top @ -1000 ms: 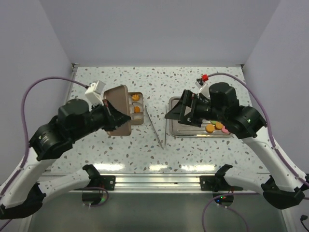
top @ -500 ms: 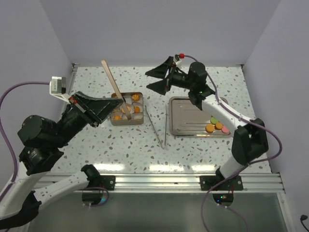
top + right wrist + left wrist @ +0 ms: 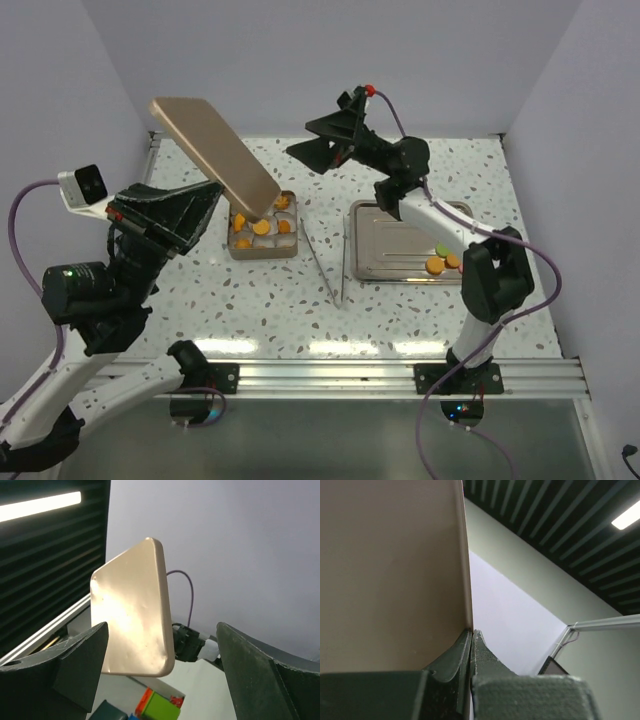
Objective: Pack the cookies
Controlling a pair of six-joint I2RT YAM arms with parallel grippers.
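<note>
My left gripper is shut on one edge of a tan box lid, held high and tilted above the table. In the left wrist view the lid fills the left side, pinched at my left gripper. Below it stands the open box with orange cookies in white cups. More cookies, orange, pink and yellow, lie on the metal tray. My right gripper hangs open and empty in the air at the back, facing the lid; its jaws stand wide apart.
Metal tongs lie on the speckled table between the box and the tray. White walls close in the left, back and right sides. A rail runs along the near edge by the arm bases.
My left arm has lifted the lid off the box and swung it up high. My right arm has left the tray and risen to the back, turning toward the lid.
</note>
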